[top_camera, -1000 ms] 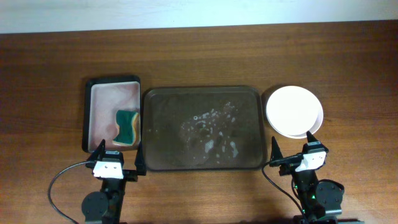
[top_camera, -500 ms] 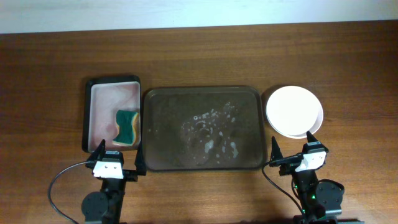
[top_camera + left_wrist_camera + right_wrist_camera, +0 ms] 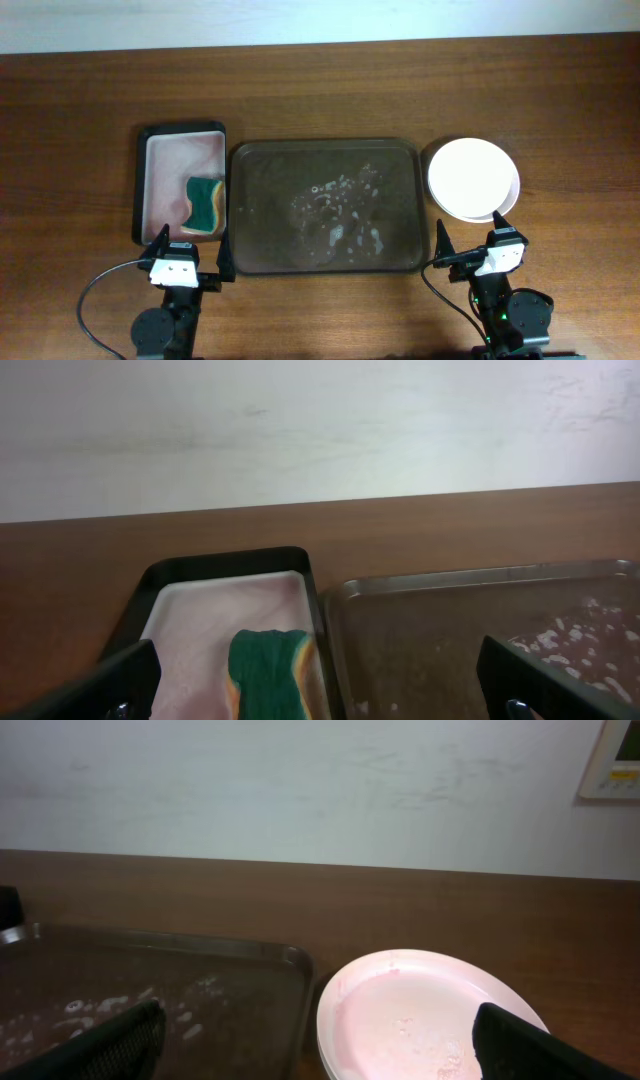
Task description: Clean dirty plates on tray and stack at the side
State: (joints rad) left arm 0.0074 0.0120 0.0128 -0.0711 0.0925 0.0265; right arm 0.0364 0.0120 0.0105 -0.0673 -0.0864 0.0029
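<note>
Both claws stand spread wide and empty. Just ahead of the left gripper (image 3: 191, 248) lie the sponge (image 3: 205, 200) and the sudsy tray (image 3: 250, 200), bare of plates. Just ahead of the right gripper (image 3: 470, 235) sits the stack of plates (image 3: 472, 180); a careless forward sweep could shunt it. Its count and the top plate's faint specks are hard to read.

The tray (image 3: 262, 190), wet-spotted, sits centred on the counter (image 3: 320, 90). Stacked plates (image 3: 472, 178) lie just beside its right edge. A black-rimmed tray (image 3: 139, 190) holding a green sponge (image 3: 206, 203) lies just beside its left edge.
</note>
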